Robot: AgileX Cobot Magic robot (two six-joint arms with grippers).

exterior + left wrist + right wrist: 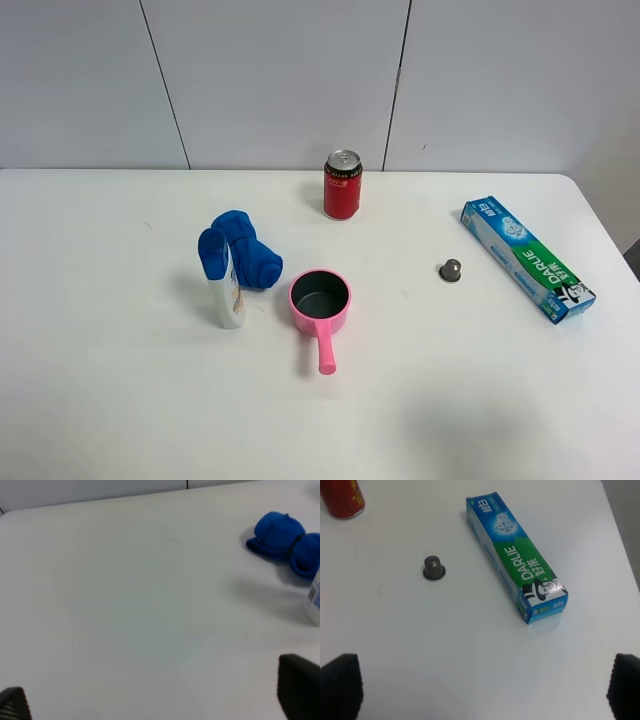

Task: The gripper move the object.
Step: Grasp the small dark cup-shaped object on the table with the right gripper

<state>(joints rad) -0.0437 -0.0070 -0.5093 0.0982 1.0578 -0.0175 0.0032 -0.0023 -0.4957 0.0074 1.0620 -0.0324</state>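
Robot test lab / demo bench, not a home. Bare white table (100, 400) backs onto a plain white panel wall (280, 80) w/ dark seams. Props are unrelated household bits, laid out apart:
- pink pot (320, 297) approx. centre
- red soda can (342, 185) at its 12 o'clock
- Darlie toothpaste box (527, 258) at 3
- small grey capsule (451, 270) btwn pot & box
- blue-capped white bottle (222, 280) & blue rolled cloth (248, 255) at 9–10

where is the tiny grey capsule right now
In the exterior high view the capsule sits on the right half of the table, between the pink pot and the toothpaste box, nearer the box and touching neither.
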